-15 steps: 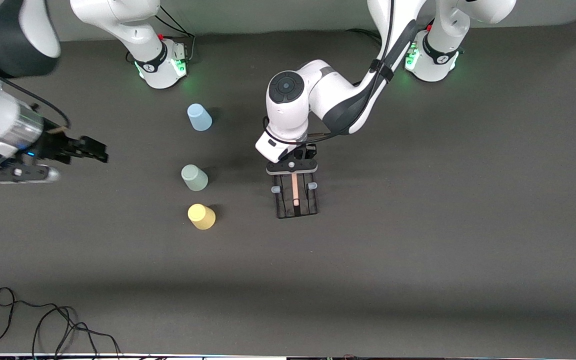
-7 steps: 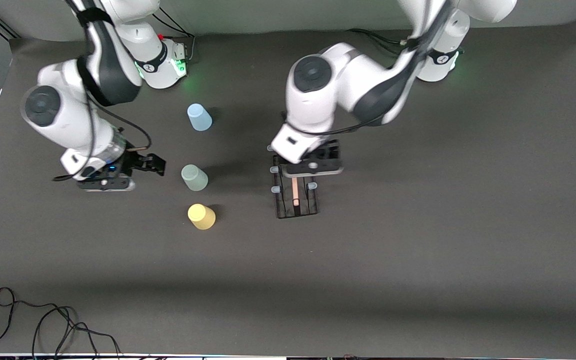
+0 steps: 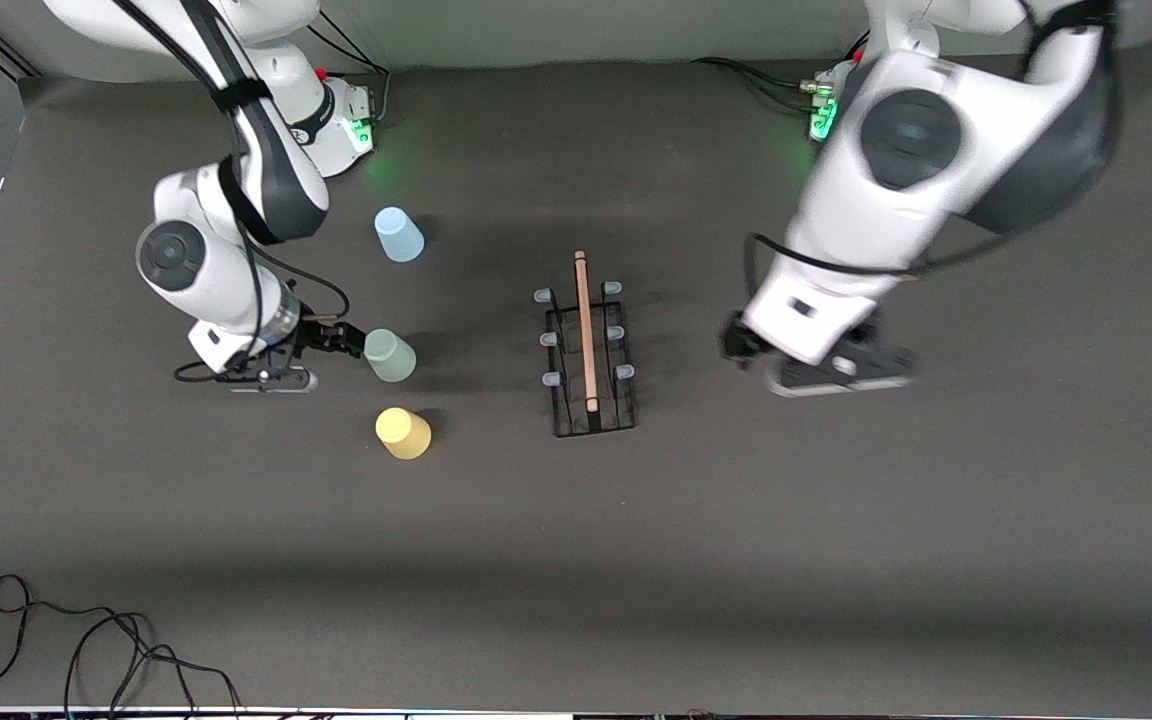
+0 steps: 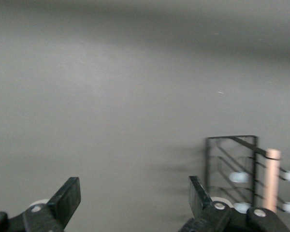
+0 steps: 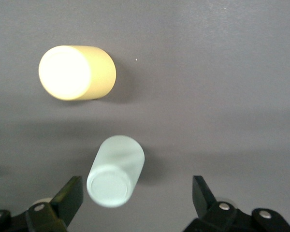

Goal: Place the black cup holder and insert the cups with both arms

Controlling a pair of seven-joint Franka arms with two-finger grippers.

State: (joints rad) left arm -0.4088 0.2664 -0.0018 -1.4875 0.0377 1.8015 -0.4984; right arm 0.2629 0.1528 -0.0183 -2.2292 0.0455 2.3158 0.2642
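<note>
Beside the green cup [image 3: 389,355], right tool [image 3: 336,340] is open, cup just off its tips, upside down on bench. Rack [image 3: 591,400] mid-bench; left tool [image 4: 135,203] open, empty, clear of it.

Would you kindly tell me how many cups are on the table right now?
3, all toward the right arm's end: the blue cup farthest from the front camera, the green cup in the middle beside the right pincer, the yellow cup nearest. None seems hidden.

Robotics lab, probably. Two white arms [image 3: 236,200] bolted on dark-matted counter [image 3: 836,560], green-lit bases [image 3: 336,125], loose cables [image 3: 86,650] at counter edge, plain grey wall, no household furnishings.
</note>
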